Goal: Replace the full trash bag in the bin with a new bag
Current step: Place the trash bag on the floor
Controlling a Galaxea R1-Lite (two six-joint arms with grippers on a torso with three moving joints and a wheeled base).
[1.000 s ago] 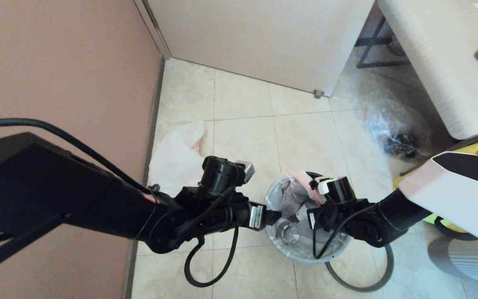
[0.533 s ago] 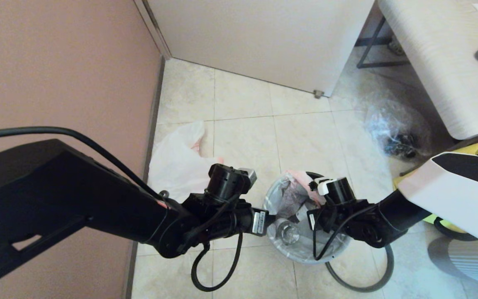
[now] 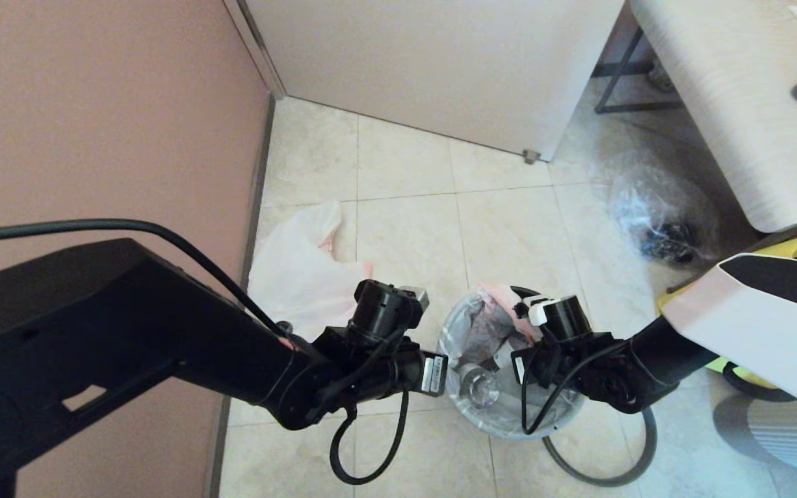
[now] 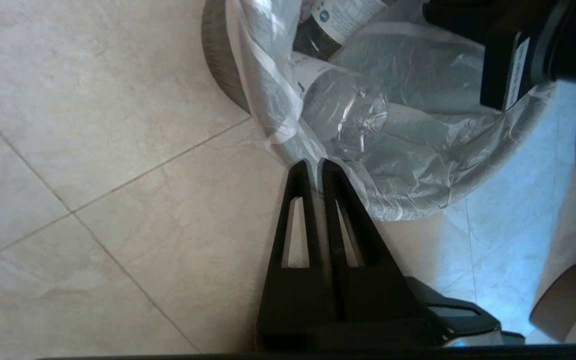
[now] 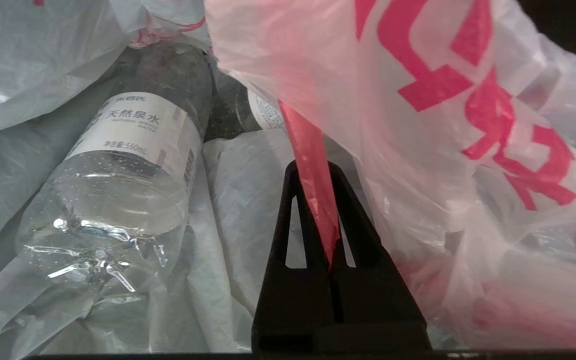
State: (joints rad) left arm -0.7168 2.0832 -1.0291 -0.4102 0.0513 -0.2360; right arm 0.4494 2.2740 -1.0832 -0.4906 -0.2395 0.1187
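Wall [image 3: 94, 124] smooth, pinkish, flat; runs close past the bin on its left, leaving one narrow strip of tile between. Door [image 3: 433, 62] pale and flat, well beyond the bin. Floor [image 3: 509, 228] of glossy beige tiles, open between bin and door. Table [image 3: 730, 104] with pale woodgrain top, beyond the bin to the right, cut off by the frame edge.

Left arm [image 3: 129, 339] black, bulky, covers the floor left of the bin. Right arm [image 3: 751, 332] has a white shell and hides the bin's right edge.

New bag [image 3: 295, 270] limp, flat, thin white film on the floor beyond the bin to the left, against the wall; its near edge is hidden by the left wrist.

Clear crinkly bag [image 3: 654, 214] with dark contents, beyond the bin to the right, beside the table.

Bin [image 3: 502, 422] round; in the left wrist view only a dark ribbed patch of wall [image 4: 220, 65] shows. Full bag [image 3: 481, 325] sits inside it, film crumpled and draped over the rim, red print on one side.

Bottle [image 5: 123, 175] clear, dimpled, white label, lying inside the full bag.

Left gripper [image 4: 312, 167] at the bin's left rim, fingers [image 4: 295, 210] nearly closed but holding nothing. Right gripper [image 5: 313, 175] inside the bin, closed on the bag's red band [image 5: 308, 165].
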